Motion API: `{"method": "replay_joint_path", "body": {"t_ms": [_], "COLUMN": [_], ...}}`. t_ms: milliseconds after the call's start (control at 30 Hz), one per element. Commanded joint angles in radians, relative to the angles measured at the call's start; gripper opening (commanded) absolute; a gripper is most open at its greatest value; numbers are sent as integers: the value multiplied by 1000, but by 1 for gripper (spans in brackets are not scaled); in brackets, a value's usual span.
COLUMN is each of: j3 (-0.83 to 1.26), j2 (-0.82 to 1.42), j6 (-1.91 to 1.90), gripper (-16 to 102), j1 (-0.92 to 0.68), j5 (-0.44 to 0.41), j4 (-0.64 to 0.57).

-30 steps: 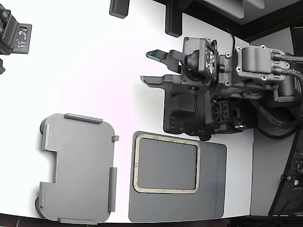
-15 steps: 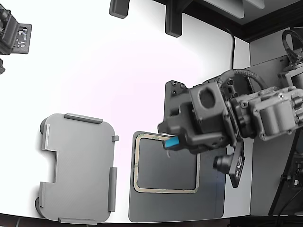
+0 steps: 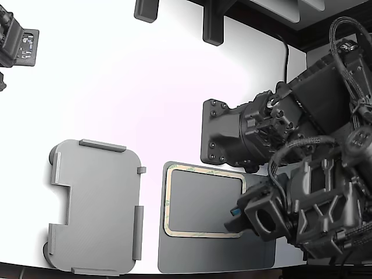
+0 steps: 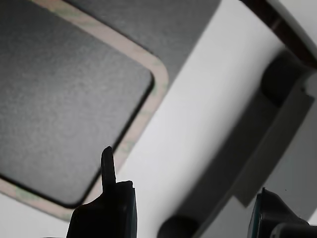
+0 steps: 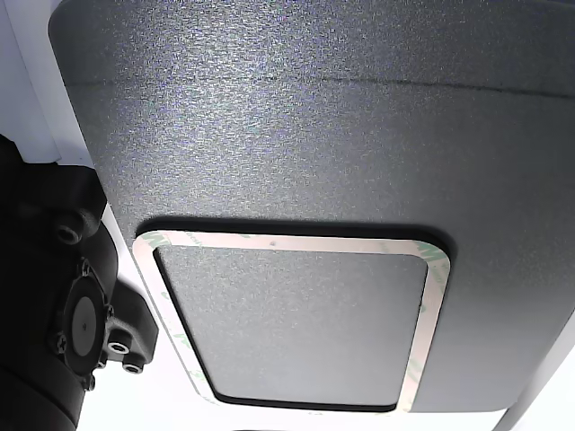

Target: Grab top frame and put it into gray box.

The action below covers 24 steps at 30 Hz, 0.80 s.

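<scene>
The top frame (image 3: 167,200), a thin cream rim with greenish flecks, lies flat on a dark gray slab (image 3: 218,253) at the front of the table. It also shows in the wrist view (image 4: 148,106) and the other view (image 5: 287,241). The gray box (image 3: 96,206), a light gray tray, sits empty to the exterior view's left of the slab and shows dimly in the wrist view (image 4: 297,129). My gripper (image 3: 235,214) hovers over the frame's right lower part. In the wrist view the gripper (image 4: 184,171) is open and empty, one finger (image 4: 106,198) by the rim.
The arm's black base block (image 3: 224,139) stands just behind the slab. A second gripper (image 3: 17,46) sits at the back left of the exterior view. Dark fixtures (image 3: 212,26) stand at the table's far edge. The table's front edge runs just below the tray and slab.
The arm has swung from the back of the table down and forward. Its gripper passed over the frame's upper edge and is now low over the frame's right lower part.
</scene>
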<state>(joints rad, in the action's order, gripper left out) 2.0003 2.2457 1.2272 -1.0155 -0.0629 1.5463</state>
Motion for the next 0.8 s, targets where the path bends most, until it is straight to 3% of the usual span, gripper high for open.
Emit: {"method": "replay_joint_path", "body": {"t_ms": [0,367,633,700,767], "j3": [-26,-101,-130,-146,-172], "j2": [-29,-314,-433,-477,-525], "j6": [46,281,341,376,423], "gripper": [100,96,100,94,99], "j1": [-67,-213,-275,-282,-284], "j5": [25,23,18,12,9], "j4": [2,5,9,6,14]}}
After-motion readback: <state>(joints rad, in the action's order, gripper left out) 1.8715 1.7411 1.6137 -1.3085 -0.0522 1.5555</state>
